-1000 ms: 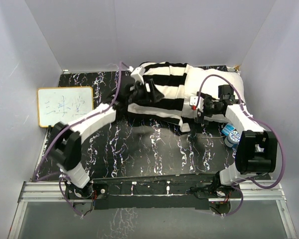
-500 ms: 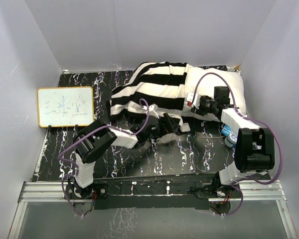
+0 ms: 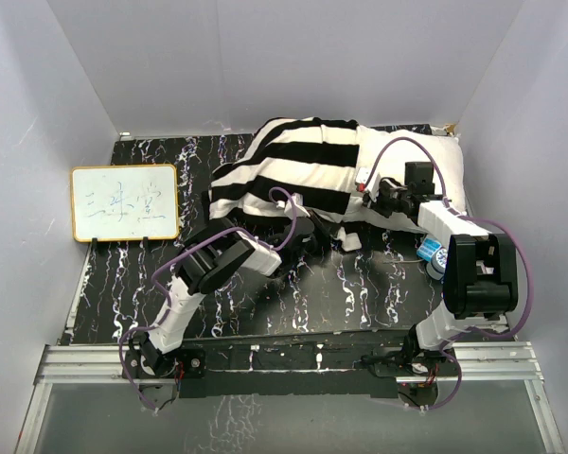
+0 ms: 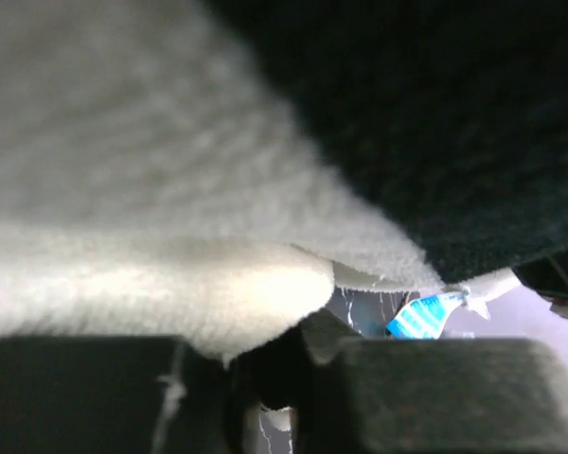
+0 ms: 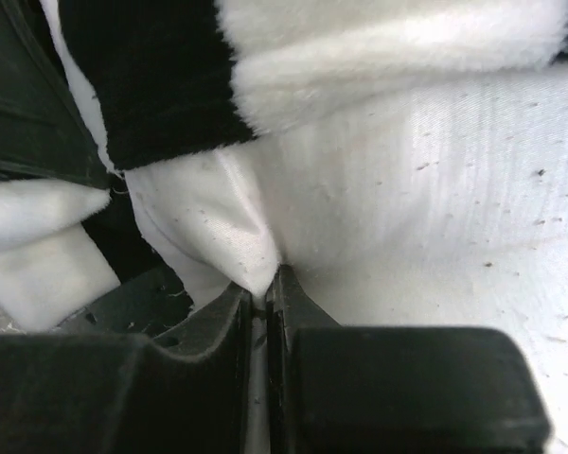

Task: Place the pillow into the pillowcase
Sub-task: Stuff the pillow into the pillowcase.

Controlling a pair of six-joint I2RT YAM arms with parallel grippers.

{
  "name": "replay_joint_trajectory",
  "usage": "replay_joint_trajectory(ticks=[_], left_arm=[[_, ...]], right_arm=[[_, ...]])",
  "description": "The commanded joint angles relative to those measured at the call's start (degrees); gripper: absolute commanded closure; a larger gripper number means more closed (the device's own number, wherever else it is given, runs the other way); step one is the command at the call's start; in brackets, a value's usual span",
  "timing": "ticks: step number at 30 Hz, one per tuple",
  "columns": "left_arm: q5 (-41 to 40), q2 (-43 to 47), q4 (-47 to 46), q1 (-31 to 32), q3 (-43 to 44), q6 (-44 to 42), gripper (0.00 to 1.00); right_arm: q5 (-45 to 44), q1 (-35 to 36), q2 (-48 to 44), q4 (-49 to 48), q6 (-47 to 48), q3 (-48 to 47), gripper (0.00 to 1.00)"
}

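The black-and-white striped pillowcase lies bunched over the left part of the plain white pillow at the back of the table. My left gripper sits low at the pillowcase's near edge. In the left wrist view its jaws stand almost closed, with the fuzzy white hem of the pillowcase caught at their tips. My right gripper is at the pillow's near left end, just beside the pillowcase edge. There it is shut on a pinched fold of the pillow, under the pillowcase's hem.
A small whiteboard stands at the left edge of the black marbled table. A blue-and-white object lies by the right arm and shows under the cloth as a blue-and-white object. White walls close in on three sides.
My left arm came down off the top of the pillowcase to its near edge and closed there. The right gripper closed on the pillow fabric. The pillowcase has barely moved.
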State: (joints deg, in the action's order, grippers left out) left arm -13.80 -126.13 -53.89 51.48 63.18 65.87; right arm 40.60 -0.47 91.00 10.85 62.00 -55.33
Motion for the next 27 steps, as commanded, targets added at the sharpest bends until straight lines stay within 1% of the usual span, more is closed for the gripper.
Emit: replay_joint_trajectory(ticks=[1, 3, 4, 5, 6, 7, 8, 9, 10, 13, 15, 17, 19, 20, 22, 24, 25, 26, 27], left_arm=[[3.80, -1.12, -5.79, -1.88, 4.24, -1.11, 1.00], [11.97, 1.54, -5.57, -3.47, 8.32, -0.94, 1.00], [16.52, 3.79, -3.65, -3.95, 12.53, -1.52, 1.00], [20.53, 6.08, 1.20, -4.06, 17.57, -4.04, 1.00], [24.11, 8.00, 9.09, -4.09, 24.34, -7.91, 1.00], [26.81, 9.41, 16.71, -4.04, 30.01, -11.27, 1.00], [28.43, 10.86, 21.37, -4.27, 32.99, -12.11, 1.00], [29.73, 12.38, 22.16, -5.26, 31.77, -10.61, 1.00], [30.91, 13.97, 20.51, -6.25, 27.90, -7.62, 1.00], [33.78, 16.92, 10.46, -8.01, 12.73, 1.87, 1.00], [35.17, 15.69, 2.32, -8.04, 3.50, 8.11, 1.00], [38.27, 13.06, -5.64, -7.79, -2.15, 13.75, 1.00], [40.48, 11.31, -10.19, -7.61, -5.99, 16.39, 1.00], [40.92, 11.26, -10.35, -7.62, -7.60, 16.00, 1.00], [40.78, 12.00, -7.22, -7.71, -9.54, 12.77, 1.00], [40.20, 13.49, -1.66, -7.41, -9.54, 8.27, 1.00], [40.18, 14.28, 0.24, -7.03, -9.20, 6.66, 1.00], [40.39, 15.12, 1.15, -6.63, -8.64, 5.40, 1.00], [40.83, 16.01, 1.89, -6.26, -7.54, 4.32, 1.00]], right_arm=[[3.44, 2.35, 3.15, 0.22, -10.21, -5.45, 0.92], [7.47, 3.30, 2.88, -5.59, -22.58, -8.11, 0.92], [9.01, 4.08, 2.70, -9.36, -29.56, -9.99, 0.92], [10.12, 4.90, 2.61, -14.17, -37.43, -12.12, 0.92], [10.31, 5.66, 2.79, -19.10, -44.70, -14.46, 0.92], [10.22, 6.47, 3.15, -23.63, -54.18, -16.53, 0.92], [9.64, 7.34, 3.66, -27.52, -59.93, -18.38, 0.92], [8.64, 8.00, 4.28, -30.59, -63.67, -19.45, 0.92], [7.11, 8.80, 4.88, -31.71, -66.03, -19.48, 0.92], [1.48, 11.67, 7.75, -32.20, -65.98, -14.16, 0.92], [0.81, 12.44, 12.41, -31.39, -66.03, -8.97, 0.92], [1.66, 12.90, 14.23, -30.77, -64.95, -4.42, 0.92], [4.10, 13.43, 14.28, -28.35, -61.16, -1.74, 0.92], [5.54, 13.74, 13.89, -25.49, -57.99, -1.53, 0.92], [10.41, 13.98, 12.78, -21.20, -53.21, -1.55, 0.92], [10.73, 15.35, 10.88, -16.49, -48.93, -2.48, 0.92], [10.11, 16.35, 9.68, -15.95, -47.25, -2.55, 0.92], [8.55, 17.34, 7.15, -17.61, -47.48, -1.97, 0.92], [6.10, 18.29, 5.02, -21.68, -50.03, -0.95, 0.92]])
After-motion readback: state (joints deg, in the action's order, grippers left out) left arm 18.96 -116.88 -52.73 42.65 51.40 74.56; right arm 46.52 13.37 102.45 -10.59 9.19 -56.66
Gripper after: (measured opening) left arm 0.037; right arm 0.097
